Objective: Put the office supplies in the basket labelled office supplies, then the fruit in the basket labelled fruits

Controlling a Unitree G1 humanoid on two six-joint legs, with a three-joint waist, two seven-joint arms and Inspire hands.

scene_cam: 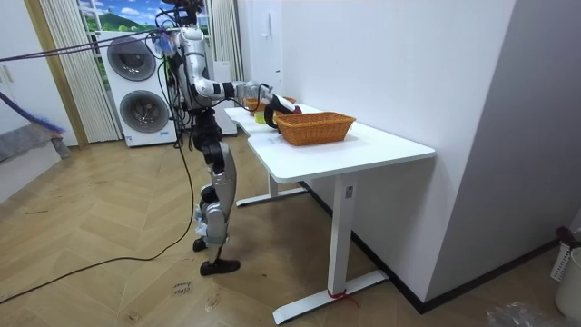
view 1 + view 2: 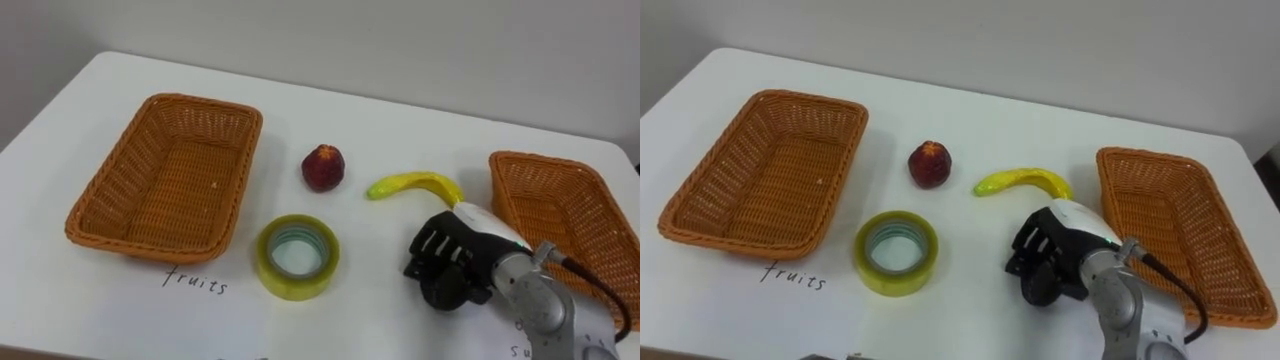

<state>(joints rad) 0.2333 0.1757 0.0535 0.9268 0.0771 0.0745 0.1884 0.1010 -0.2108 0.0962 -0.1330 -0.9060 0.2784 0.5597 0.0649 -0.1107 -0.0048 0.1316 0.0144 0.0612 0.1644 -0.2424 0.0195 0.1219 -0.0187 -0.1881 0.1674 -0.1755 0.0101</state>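
A yellow banana (image 2: pixel 415 185) lies on the white table (image 2: pixel 400 310) right of centre. A red peach (image 2: pixel 323 167) sits to its left. In front of the peach lies a yellow-green tape roll (image 2: pixel 297 256), flat on the table. The wicker basket (image 2: pixel 110 215) on the left has "fruits" handwritten before it and is empty. A second wicker basket (image 2: pixel 600 260), also empty, stands at the right edge. My right hand (image 2: pixel 455 260) rests on the table just below the banana's right end, its dark fingers curled, with nothing seen in them.
In the room view I stand at the table's long side, my right arm (image 1: pixel 231 88) stretched over it. A wall runs along the table's far side. Washing machines (image 1: pixel 136 77) stand behind me. Handwriting (image 2: pixel 520 350) also shows before the right basket.
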